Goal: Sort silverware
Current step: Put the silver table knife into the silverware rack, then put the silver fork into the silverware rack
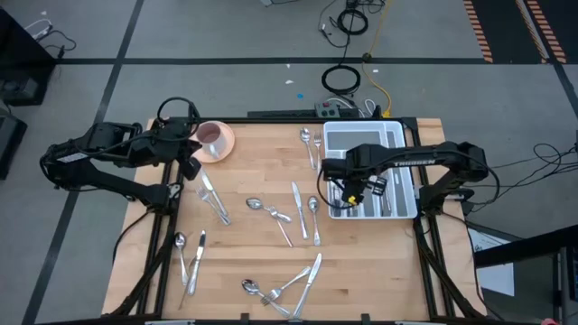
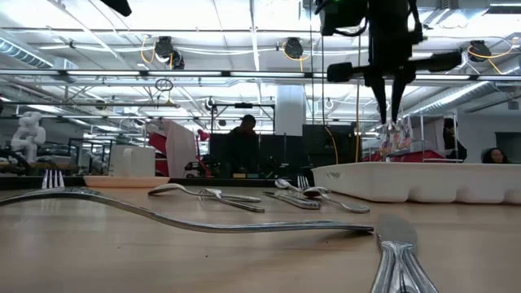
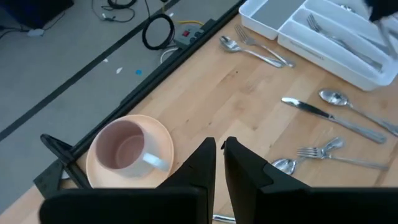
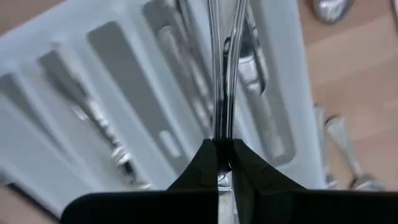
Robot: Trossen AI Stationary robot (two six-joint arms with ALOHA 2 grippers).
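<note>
At the right of the high view the right gripper (image 1: 353,187) hangs over the white tray's (image 1: 408,137) left compartments, its fingers (image 4: 208,163) pinched tight on a slim piece of silverware (image 4: 222,74) pointing down toward the tray. The left gripper (image 1: 190,164) waits at upper left beside the pink saucer with cup (image 1: 214,140), fingers nearly together, holding nothing. More spoons, forks and knives (image 1: 298,209) lie scattered across the wooden table (image 1: 253,257).

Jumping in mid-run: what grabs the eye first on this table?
The right gripper hangs over the white tray at the table's right, shut on a piece of silverware. Loose spoons, forks and knives lie scattered across the wood. The left gripper waits, empty, by the pink saucer with cup.
</note>
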